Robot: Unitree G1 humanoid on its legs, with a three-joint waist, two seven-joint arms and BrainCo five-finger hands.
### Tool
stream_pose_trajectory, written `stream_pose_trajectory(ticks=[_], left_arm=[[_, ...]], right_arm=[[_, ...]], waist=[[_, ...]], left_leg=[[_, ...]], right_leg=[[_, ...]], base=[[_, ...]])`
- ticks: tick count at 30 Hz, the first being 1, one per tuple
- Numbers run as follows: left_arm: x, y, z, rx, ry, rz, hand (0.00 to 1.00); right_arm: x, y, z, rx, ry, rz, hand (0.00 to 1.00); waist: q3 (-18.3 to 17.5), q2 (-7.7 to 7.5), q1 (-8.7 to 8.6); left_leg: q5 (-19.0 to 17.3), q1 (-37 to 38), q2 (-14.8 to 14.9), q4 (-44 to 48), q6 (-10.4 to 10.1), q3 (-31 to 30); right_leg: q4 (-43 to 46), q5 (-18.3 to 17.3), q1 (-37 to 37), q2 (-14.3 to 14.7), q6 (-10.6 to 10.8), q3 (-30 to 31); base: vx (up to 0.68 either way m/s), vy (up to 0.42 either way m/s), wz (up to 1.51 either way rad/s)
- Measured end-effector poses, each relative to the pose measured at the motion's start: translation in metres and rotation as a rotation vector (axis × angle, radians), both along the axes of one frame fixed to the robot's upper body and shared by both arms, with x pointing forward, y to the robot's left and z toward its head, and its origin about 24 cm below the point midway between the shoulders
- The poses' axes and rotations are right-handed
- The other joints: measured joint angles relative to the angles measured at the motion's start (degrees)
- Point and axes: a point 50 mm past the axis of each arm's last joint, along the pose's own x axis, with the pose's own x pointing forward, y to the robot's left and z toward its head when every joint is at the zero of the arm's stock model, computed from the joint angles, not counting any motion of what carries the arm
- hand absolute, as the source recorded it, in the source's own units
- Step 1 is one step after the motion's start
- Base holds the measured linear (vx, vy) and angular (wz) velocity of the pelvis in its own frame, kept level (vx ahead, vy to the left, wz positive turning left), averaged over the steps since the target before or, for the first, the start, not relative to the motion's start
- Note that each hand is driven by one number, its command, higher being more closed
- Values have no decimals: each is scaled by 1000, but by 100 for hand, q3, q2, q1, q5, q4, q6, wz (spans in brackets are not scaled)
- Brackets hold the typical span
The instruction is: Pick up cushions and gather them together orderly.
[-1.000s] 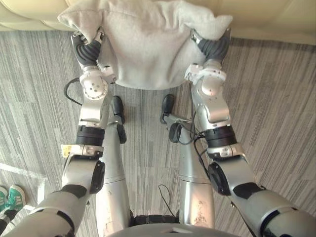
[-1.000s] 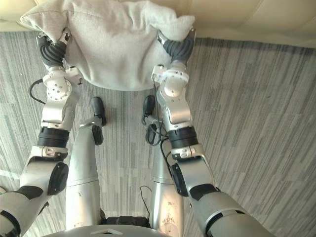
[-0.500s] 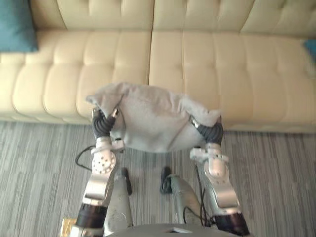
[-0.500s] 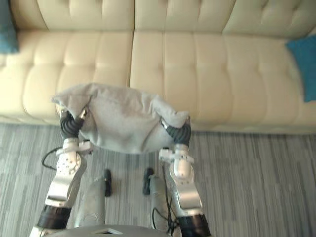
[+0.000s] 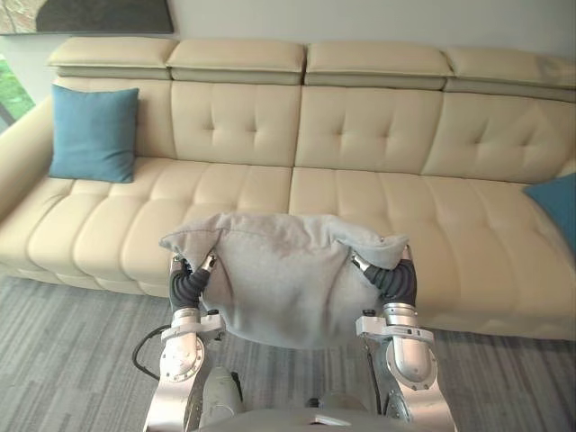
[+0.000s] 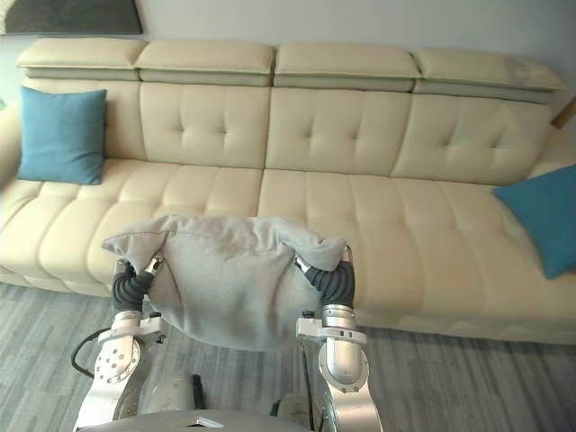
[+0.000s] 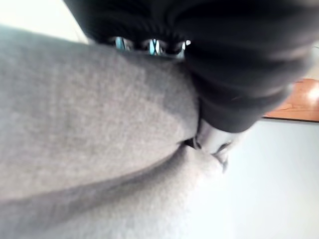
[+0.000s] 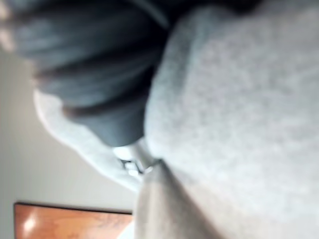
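- Left eye view: the grey cushion (image 5: 283, 286) hangs between the left hand (image 5: 189, 286) and right hand (image 5: 394, 281), just before the cream sofa (image 5: 360, 193).
- Both hands are buried in cloth. Clamped or flat, I cannot tell.
- Best keep it level with even side pressure, then stand it beside the left teal cushion (image 5: 93, 133).
- Count: one grey and two teal, the right teal cushion (image 6: 540, 216) at the opposite end.
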Motion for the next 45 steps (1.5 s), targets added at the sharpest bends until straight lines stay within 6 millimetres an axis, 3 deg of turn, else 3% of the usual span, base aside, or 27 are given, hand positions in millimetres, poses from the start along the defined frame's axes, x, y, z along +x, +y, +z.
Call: stream_pose_trajectory(ticks=[2,4,6,8,10,12,13,14,16,17,19,20,21,23,27,29,31,32,33,35,37,38,39,41,45], left_arm=[[0,3,0,6,1,11,100],[-3,9,-3,22,15,23,100],[-4,14,-6,38,29,33,100],[-1,15,-9,49,42,28,100],[1,19,-19,67,82,30,100],[-2,23,-27,78,123,37,100],[-5,25,-30,85,141,39,100],[-4,26,-29,86,139,42,100],[-4,29,-28,89,132,52,100],[-4,29,-28,90,133,53,100],[-4,30,-28,94,131,44,100],[-1,27,-30,84,135,30,100],[-1,23,-30,71,135,18,100],[5,18,-27,62,112,-11,100],[11,5,-27,34,107,-49,100],[10,5,-28,29,109,-45,100],[8,8,-25,17,97,-24,100],[5,11,-24,7,95,-3,100],[4,12,-21,6,83,6,100],[2,9,-11,-5,39,-7,100],[1,5,-12,-21,39,-18,100],[-1,4,-13,-22,46,-21,100],[-2,4,-14,-25,52,-23,100],[-10,6,-21,-14,90,-30,100],[-15,4,-32,-16,138,-56,100]], right_arm=[[4,2,-4,-2,14,9,100],[7,6,-15,5,64,23,100],[10,9,-25,5,101,37,100],[16,10,-34,-4,136,46,100],[23,9,-45,-16,183,65,100],[25,11,-56,-12,226,72,100],[25,13,-63,-6,258,75,100],[25,14,-64,-4,263,78,100],[29,16,-61,-9,249,107,100],[29,16,-61,-9,246,110,100],[31,17,-58,-7,235,116,100],[34,14,-56,-24,226,117,100],[36,9,-54,-50,218,118,100],[37,1,-53,-65,214,92,100],[32,-10,-52,-54,212,51,100],[26,-9,-46,-44,191,53,100],[18,-4,-39,-21,164,66,100],[15,-1,-36,-18,151,76,100],[14,-1,-33,-18,140,79,100],[14,-3,-24,-20,101,78,100],[14,-5,-17,-9,72,73,100],[14,-6,-17,-5,70,70,100],[14,-5,-18,-2,76,70,100],[8,-5,-26,8,115,72,100],[4,-6,-36,18,159,61,100]], waist=[[0,-55,18],[-95,-240,63],[-166,-327,48],[-189,-363,20],[-176,-380,-31],[-152,-382,-94],[-147,-373,-147],[-127,-340,-153],[-143,-406,-200],[-143,-410,-211],[-156,-544,-265],[-62,-362,-267],[-43,-201,-259],[21,-151,-329],[88,-140,-361],[166,-49,-303],[363,50,-230],[352,112,-159],[348,126,-124],[352,112,-58],[337,118,-67],[293,187,-66],[294,142,-44],[122,-83,-78],[16,-128,-119]], left_leg=[[-179,-49,-46,185,170,95],[-454,-11,-60,588,357,461],[-703,89,-183,695,387,534],[-867,200,-267,606,506,643],[-935,411,-272,560,556,845],[-996,806,-293,358,661,878],[-1003,1158,-272,106,672,886],[-1000,1319,-255,-58,668,913],[-976,1493,-184,-185,614,951],[-980,1507,-169,-179,605,952],[-1033,1593,-206,-117,394,913],[-1133,1613,-151,-106,220,567],[-1132,1620,-82,-273,212,358],[-990,1732,-75,-667,44,311],[-904,2048,-44,-950,-53,80],[-888,2083,67,-916,-140,1],[-924,1794,283,299,-185,-13],[-810,1477,422,1117,-21,-14],[-643,1259,489,1526,27,-41],[-859,927,436,1520,9,-157],[-1020,884,171,499,26,-238],[-736,1017,100,-126,43,-287],[-509,1104,60,-206,48,-239],[-448,1266,-68,-441,71,24],[-384,1629,-288,-954,157,162]], right_leg=[[-338,110,147,22,82,218],[-501,258,275,-77,235,540],[-448,343,276,-178,408,809],[76,382,-31,-267,667,990],[1391,576,-701,-360,1161,1127],[2194,976,-961,-421,910,1056],[2538,842,-1009,-445,533,870],[2595,585,-1126,-425,318,675],[1973,333,-1358,-286,59,250],[1782,346,-1398,-240,42,206],[527,1191,-1398,31,-176,127],[54,1406,-1181,234,-144,145],[-320,1615,-1075,418,-173,169],[-724,1764,-956,553,-222,189],[-1018,1766,-536,623,-228,36],[-973,1539,-414,645,-269,-209],[-698,1233,-222,616,-299,-385],[-603,1113,-166,658,-365,-389],[-597,1081,-120,673,-394,-347],[-745,1077,-59,665,-418,-273],[-805,1085,-57,615,-409,-126],[-788,1091,-80,625,-335,-97],[-760,1088,-87,622,-271,-7],[-1038,1283,-11,524,-70,185],[-1671,1527,340,459,33,322]], base=[[235,264,-16],[354,288,-38],[329,241,-45],[304,204,-38],[212,86,-35],[176,6,-22],[210,-54,-11],[234,-105,-11],[203,-186,-9],[168,-216,-6],[156,-200,-7],[140,-131,-33],[98,-80,-46],[76,-84,-31],[24,-36,13],[31,-26,48],[38,-7,42],[44,-59,9],[145,-50,-12],[162,0,-16],[121,98,-30],[98,118,-44],[135,109,-46],[182,124,-41],[139,88,-15]])
